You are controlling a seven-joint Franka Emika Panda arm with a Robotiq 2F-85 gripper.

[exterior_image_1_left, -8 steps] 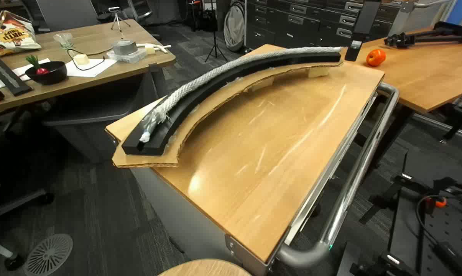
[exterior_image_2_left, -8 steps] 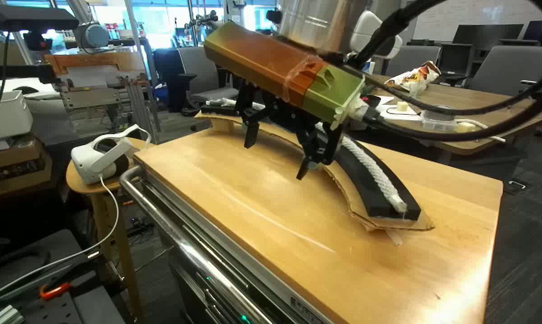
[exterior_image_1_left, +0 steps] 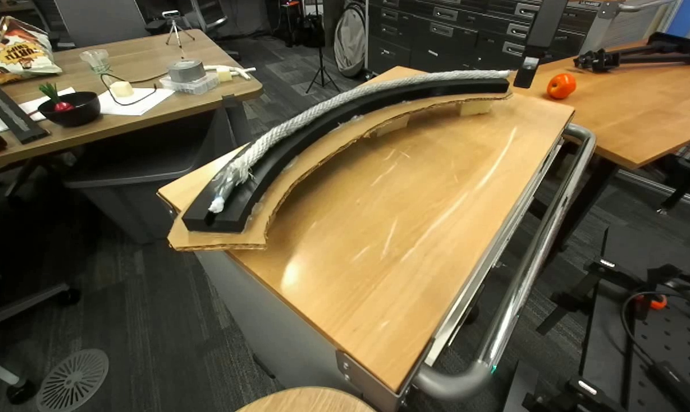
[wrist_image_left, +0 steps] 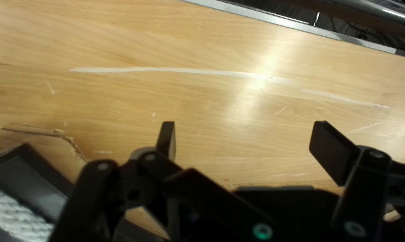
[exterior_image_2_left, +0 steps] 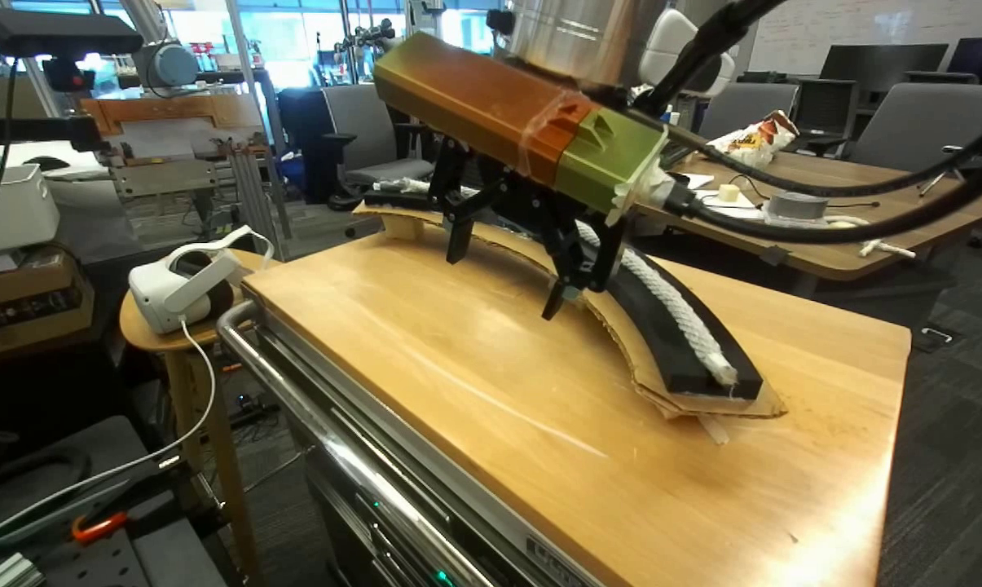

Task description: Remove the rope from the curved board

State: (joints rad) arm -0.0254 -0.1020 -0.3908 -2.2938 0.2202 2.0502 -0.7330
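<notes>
Tan tabletop (exterior_image_1_left: 413, 217): rope (exterior_image_1_left: 322, 109) is laid along curved board (exterior_image_1_left: 322, 126), near edge opposite rail (exterior_image_1_left: 531, 269). Gripper (wrist_image_left: 249, 143) is spread wide, nothing held. Best shifted over rope, turned crosswise, lowered astride, closed before lifting.

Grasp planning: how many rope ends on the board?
2, neither hidden. In an exterior view: near rope end and far rope end, at opposite ends of the curved board.

From roughly opposite ends, both exterior views look down across the tan wooden worktop (exterior_image_1_left: 367, 263), sharing the black arc-shaped board (exterior_image_2_left: 660, 346); the wrist view peers down, nearer, past the black-fingered end effector (wrist_image_left: 245, 136).
</notes>
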